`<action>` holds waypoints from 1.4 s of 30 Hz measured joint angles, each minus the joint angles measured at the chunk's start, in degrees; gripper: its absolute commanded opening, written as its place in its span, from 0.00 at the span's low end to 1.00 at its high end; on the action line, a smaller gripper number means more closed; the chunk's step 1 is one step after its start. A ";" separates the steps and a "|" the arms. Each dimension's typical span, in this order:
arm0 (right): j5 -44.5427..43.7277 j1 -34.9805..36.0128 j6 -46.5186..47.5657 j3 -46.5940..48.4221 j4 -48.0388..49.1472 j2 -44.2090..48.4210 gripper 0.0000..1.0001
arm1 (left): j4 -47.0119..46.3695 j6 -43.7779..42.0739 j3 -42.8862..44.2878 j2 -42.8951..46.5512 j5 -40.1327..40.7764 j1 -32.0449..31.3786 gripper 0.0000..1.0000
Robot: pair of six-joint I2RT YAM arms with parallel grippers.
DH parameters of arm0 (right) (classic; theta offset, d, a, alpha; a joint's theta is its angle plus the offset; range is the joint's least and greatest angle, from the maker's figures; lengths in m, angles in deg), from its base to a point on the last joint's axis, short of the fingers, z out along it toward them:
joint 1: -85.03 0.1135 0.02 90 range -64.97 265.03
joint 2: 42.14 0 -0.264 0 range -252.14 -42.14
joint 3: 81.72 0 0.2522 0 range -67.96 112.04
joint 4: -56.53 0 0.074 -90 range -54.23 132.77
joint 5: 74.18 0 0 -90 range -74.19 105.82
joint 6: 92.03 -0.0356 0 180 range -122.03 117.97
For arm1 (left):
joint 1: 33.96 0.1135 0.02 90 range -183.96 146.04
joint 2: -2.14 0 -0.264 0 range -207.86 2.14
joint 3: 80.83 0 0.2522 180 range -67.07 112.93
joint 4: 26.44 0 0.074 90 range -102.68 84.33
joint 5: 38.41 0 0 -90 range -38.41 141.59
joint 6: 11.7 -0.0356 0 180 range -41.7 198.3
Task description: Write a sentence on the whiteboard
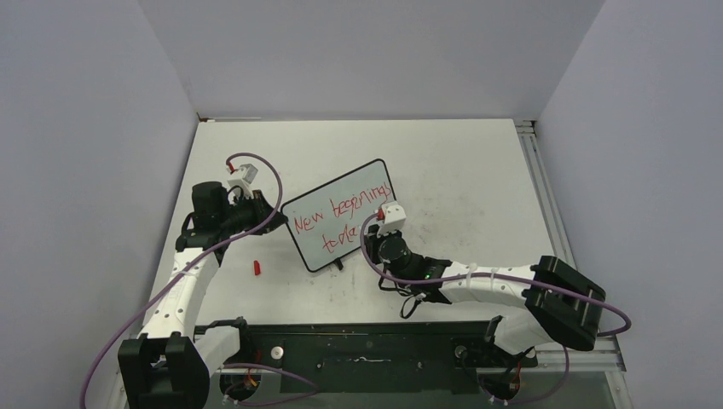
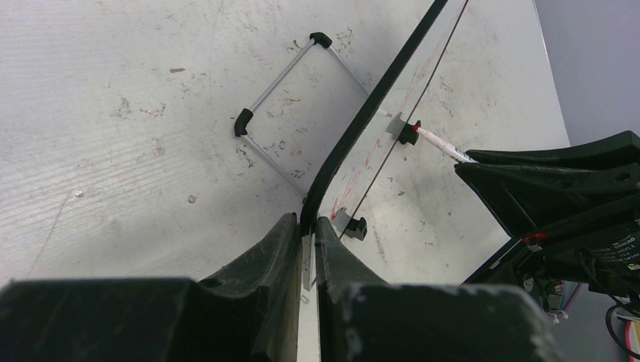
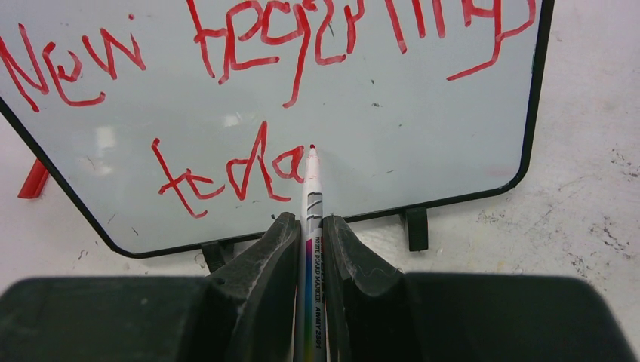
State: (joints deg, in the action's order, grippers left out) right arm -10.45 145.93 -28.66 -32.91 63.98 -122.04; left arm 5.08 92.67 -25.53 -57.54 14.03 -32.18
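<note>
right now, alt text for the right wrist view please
The right arm's fingers clamp a marker, its red tip at the whiteboard just past "toda" in red lettering. Above it reads "New beginnings". The board stands on black feet.

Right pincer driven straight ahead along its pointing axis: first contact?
The marker in the right pincer leads: its tip meets the whiteboard first, beside the unfinished second line of the sentence. Depth unclear; it may already touch.
</note>
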 measured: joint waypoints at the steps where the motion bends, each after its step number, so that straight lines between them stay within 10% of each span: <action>1: 0.11 -0.22 0.00 0.07 0.28 -0.09 0.05 | 0.00 0.00 0.00 0.00 -0.02 0.00 0.00; 42: 2.56 -2.75 -1.55 -0.17 3.26 -2.40 0.05 | -0.11 -0.02 0.00 0.00 0.09 -1.70 0.00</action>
State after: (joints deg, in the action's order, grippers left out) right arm -7.89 143.18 -30.22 -33.08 67.24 -124.45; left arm 4.97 92.65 -25.53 -57.54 14.12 -33.89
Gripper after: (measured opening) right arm 0.152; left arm 0.079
